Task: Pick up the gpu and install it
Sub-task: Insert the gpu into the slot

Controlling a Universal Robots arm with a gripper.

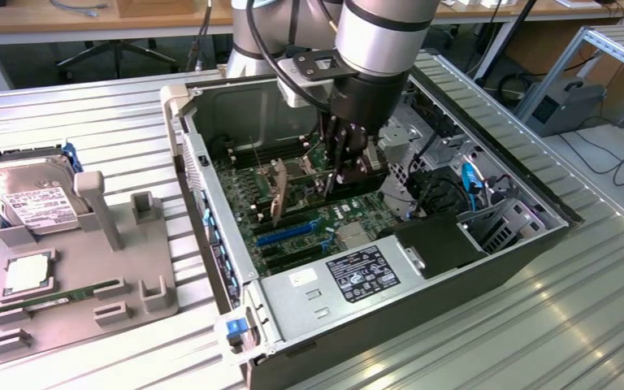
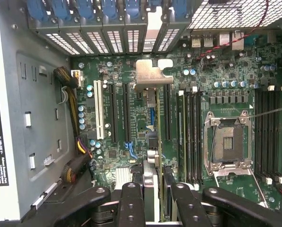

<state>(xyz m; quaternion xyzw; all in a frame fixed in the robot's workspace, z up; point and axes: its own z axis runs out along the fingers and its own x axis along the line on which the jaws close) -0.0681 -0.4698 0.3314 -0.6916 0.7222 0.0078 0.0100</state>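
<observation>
Claw (image 1: 340, 175) sits inside the open black PC tower case (image 1: 529, 244), low over the green motherboard (image 2: 226, 66). Its black fingers (image 2: 131, 203) are closed narrow on the thin flat expansion card w/ silver metal bracket, i.e. the gpu (image 2: 152, 75). Card stands on edge, upright, bracket end toward the rear slot covers, over the expansion slots beside the white slot (image 2: 103, 111). Whether it is seated cannot be told. On the ribbed metal counter (image 1: 95, 122), at the exterior view's left, a grey parts fixture (image 1: 84, 284) carries a silver hard drive w/ white label (image 1: 32, 199) and a narrow green RAM stick (image 1: 74, 295).
</observation>
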